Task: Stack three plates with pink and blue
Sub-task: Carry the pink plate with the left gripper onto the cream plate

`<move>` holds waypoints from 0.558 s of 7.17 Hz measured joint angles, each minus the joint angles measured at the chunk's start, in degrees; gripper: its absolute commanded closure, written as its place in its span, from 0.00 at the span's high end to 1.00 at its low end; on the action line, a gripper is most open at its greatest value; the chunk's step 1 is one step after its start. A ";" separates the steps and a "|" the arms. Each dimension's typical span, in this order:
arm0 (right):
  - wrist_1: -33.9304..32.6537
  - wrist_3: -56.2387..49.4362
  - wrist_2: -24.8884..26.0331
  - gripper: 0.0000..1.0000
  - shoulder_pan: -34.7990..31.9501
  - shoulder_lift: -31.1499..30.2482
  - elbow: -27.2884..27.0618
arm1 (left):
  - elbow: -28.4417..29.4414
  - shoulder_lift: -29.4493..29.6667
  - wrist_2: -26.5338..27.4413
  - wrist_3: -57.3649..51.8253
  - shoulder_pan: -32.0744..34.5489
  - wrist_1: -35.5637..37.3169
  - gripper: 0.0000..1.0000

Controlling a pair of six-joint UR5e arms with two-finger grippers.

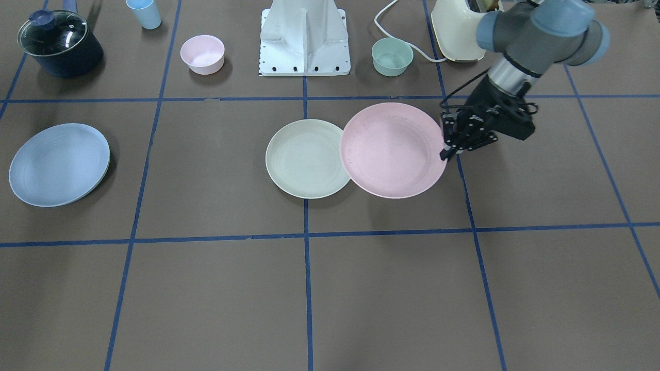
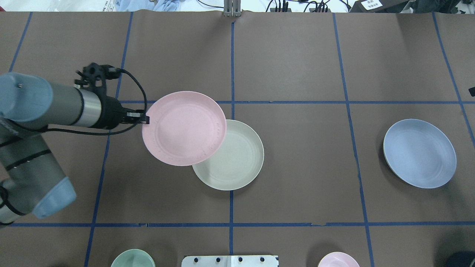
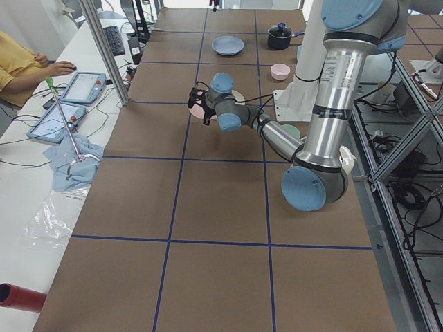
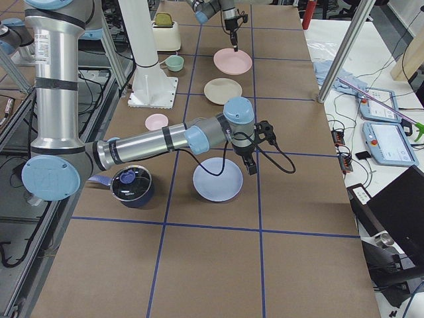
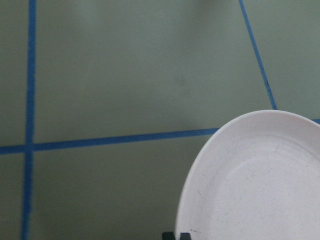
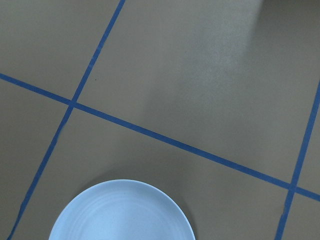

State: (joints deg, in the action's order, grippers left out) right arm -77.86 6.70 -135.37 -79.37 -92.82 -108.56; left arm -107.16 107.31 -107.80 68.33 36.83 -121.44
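My left gripper [image 1: 446,151] is shut on the rim of a pink plate [image 1: 394,149] and holds it level above the table. The plate overlaps the edge of a cream plate [image 1: 307,158] lying at the table's middle. The overhead view shows the same grip [image 2: 146,119] on the pink plate [image 2: 184,128], partly over the cream plate [image 2: 237,159]. A blue plate [image 1: 59,164] lies far off on the robot's right side. My right gripper [image 4: 252,169] hangs by the blue plate's [image 4: 217,180] edge; I cannot tell whether it is open.
Along the robot's side stand a dark pot with a glass lid [image 1: 59,44], a blue cup [image 1: 144,13], a pink bowl [image 1: 202,54], the white robot base [image 1: 305,41], a green bowl [image 1: 392,56] and a cream appliance [image 1: 459,31].
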 measured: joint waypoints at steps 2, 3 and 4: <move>-0.01 0.05 -0.13 1.00 0.00 0.00 0.01 | 3.33 5.41 4.16 4.09 -5.40 1.65 0.00; -0.01 0.06 -0.17 1.00 0.00 0.00 0.01 | 4.14 6.40 5.03 4.83 -6.92 1.77 0.00; -0.01 0.06 -0.19 1.00 0.00 0.00 0.01 | 4.72 6.73 5.61 5.10 -8.23 1.80 0.13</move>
State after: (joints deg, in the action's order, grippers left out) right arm -77.87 6.77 -135.56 -79.37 -92.81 -108.55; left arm -102.44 114.04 -102.19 73.43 28.60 -119.63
